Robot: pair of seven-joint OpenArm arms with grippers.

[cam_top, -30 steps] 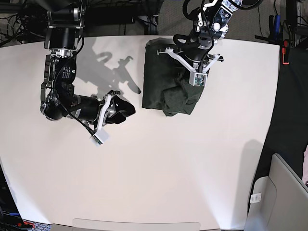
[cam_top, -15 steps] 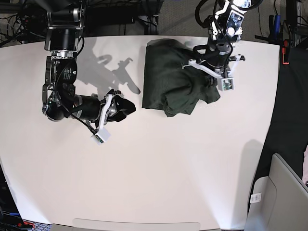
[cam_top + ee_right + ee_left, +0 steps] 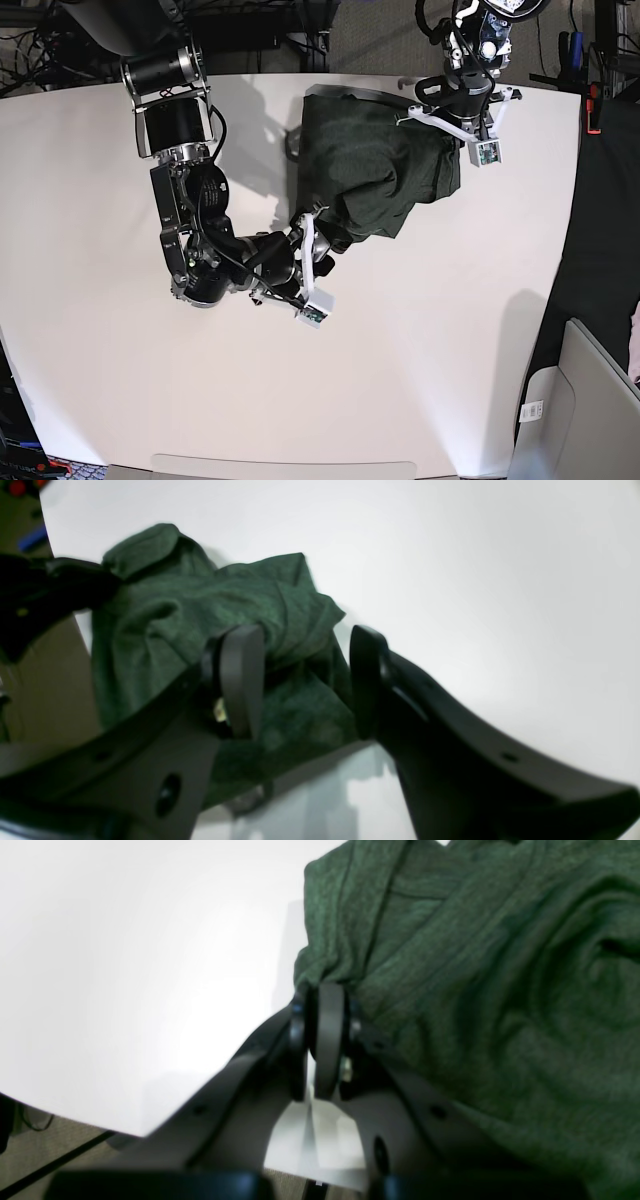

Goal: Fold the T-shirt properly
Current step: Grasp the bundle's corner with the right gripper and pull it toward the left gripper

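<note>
Hidden or unclear: in the base view the left end effector [image 3: 452, 118] tips are covered by its own wrist and camera block; the shirt's [image 3: 365, 165] neckline and cuffs cannot be picked out in any view; the right wrist view is blurred at its lower edge, and a dark shape at its left margin cannot be identified.

Shirt: dark olive-green heathered knit, plain, bunched into a rumpled block on the white surface [image 3: 450, 330], upper centre of the base frame. Left edge fairly straight; lower right portion bulges in soft rolls; a flap is drawn out toward the upper right of the frame.

Left arm: enters from the top right of the base frame, wrist angled down over the shirt's right edge. In the left wrist view its end effector [image 3: 320, 1005] has both fingers pressed together, pinching a fold of the shirt [image 3: 475, 965] at the fabric's edge.

Right arm: enters from the upper left, bends through the centre left, forearm reaching right. Its end effector [image 3: 318, 248] sits at the shirt's lower left corner; in the right wrist view [image 3: 305, 675] the fingers stand spread, shirt [image 3: 200, 610] visible between and beyond them, nothing gripped.
</note>
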